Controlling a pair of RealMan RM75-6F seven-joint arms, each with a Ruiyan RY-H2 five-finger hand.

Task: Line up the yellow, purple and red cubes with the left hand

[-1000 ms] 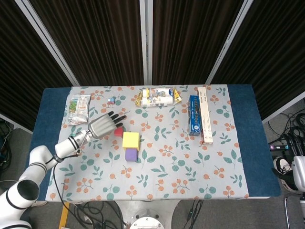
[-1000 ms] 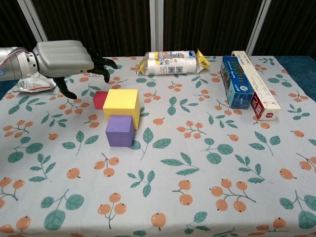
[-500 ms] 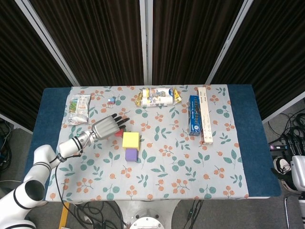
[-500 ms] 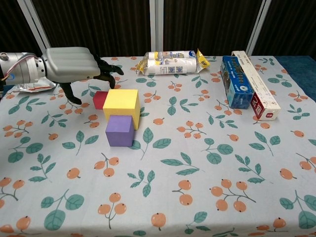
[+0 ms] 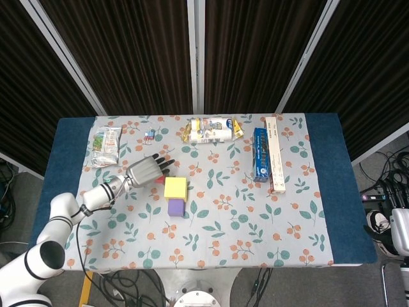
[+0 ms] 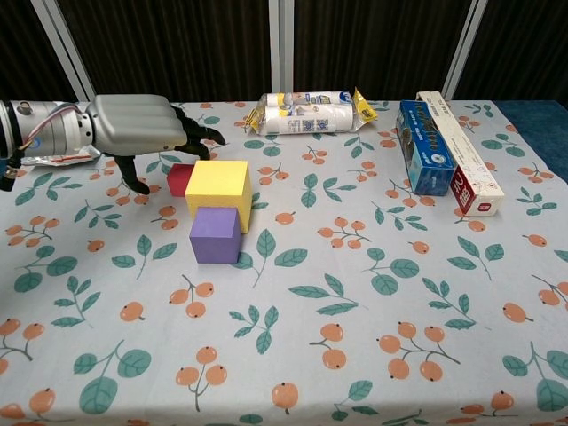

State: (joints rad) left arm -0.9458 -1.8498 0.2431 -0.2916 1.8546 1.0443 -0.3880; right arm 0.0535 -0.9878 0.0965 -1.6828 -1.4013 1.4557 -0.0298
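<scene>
At the far left of the desk [image 6: 293,355] lies a crinkled silver packet [image 5: 105,146], near the back edge of the flowered cloth. The left arm [image 5: 57,214] reaches in from the lower left corner, bent at the elbow, its forearm angled up toward the middle of the desk. The left hand [image 6: 138,126] is palm down and roughly level, hovering just above the cloth; its dark fingers [image 6: 197,131] are spread apart and stretched forward over the red cube [image 6: 180,178], the thumb hanging down on the near side. It holds nothing, and whether the fingertips touch the red cube cannot be told.

The red cube sits just left of the yellow cube [image 6: 218,191], touching it or nearly so, and is mostly hidden by the hand in the head view. The purple cube [image 6: 216,235] stands directly in front of the yellow one, against its near face.

Further right, at the back, lies a wrapped roll pack [image 6: 311,112], and on the right side a blue box [image 6: 420,146] beside a long white box [image 6: 460,152]. The right hand is partly seen at the right edge of the head view.
</scene>
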